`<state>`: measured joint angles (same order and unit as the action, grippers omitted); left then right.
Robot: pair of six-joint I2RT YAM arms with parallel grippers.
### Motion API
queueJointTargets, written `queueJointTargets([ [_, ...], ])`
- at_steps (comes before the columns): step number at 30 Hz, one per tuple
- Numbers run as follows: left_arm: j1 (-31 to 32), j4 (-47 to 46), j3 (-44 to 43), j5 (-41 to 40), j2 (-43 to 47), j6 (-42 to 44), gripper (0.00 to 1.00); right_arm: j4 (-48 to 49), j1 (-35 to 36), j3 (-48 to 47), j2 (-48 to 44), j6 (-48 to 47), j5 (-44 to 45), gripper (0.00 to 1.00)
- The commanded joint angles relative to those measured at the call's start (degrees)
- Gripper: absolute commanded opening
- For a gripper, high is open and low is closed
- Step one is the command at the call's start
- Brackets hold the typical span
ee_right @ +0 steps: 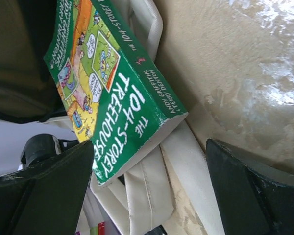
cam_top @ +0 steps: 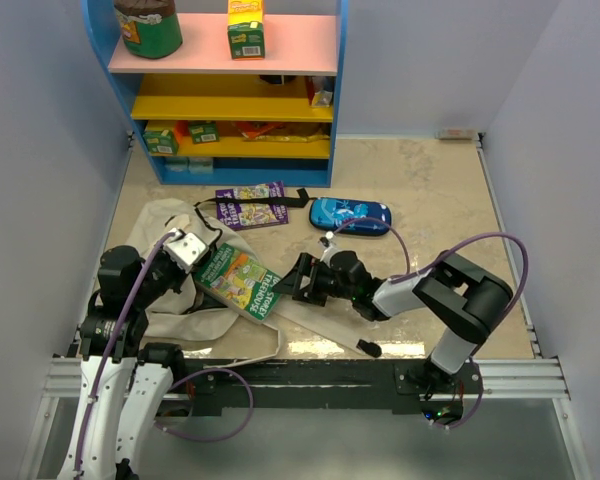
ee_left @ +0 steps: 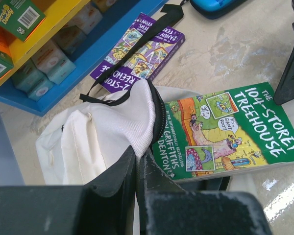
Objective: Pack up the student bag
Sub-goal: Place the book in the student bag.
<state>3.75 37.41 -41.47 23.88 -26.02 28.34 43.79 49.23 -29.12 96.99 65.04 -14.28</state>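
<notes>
The beige student bag (cam_top: 215,322) lies crumpled at the left of the table. My left gripper (cam_top: 190,248) is shut on the bag's zipped opening edge (ee_left: 137,122) and holds it lifted. A green "104-Storey Treehouse" book (cam_top: 240,282) rests tilted at the bag's mouth, its far end on the bag. It also shows in the left wrist view (ee_left: 230,132) and the right wrist view (ee_right: 108,88). My right gripper (cam_top: 292,280) is open at the book's near end, its fingers (ee_right: 44,191) on either side of the corner, not touching. Bag webbing (ee_right: 186,161) lies under the book.
A purple book (cam_top: 252,205) and a blue zip pencil case (cam_top: 350,215) lie behind the bag. A blue shelf unit (cam_top: 230,110) with boxes and a jar stands at the back. A black strap end (cam_top: 368,348) lies near the front edge. Walls close in both sides.
</notes>
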Motion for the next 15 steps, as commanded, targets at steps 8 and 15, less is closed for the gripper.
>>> queueJointTargets([
  [8,-0.14,-4.01,-2.03,4.33,4.40,0.75,0.00,12.46,0.25,-5.85,8.56,9.22,-1.98,0.93],
  [15,-0.14,-3.57,-2.12,4.34,4.31,1.02,0.00,17.30,0.95,-8.31,10.94,11.17,-1.10,0.70],
])
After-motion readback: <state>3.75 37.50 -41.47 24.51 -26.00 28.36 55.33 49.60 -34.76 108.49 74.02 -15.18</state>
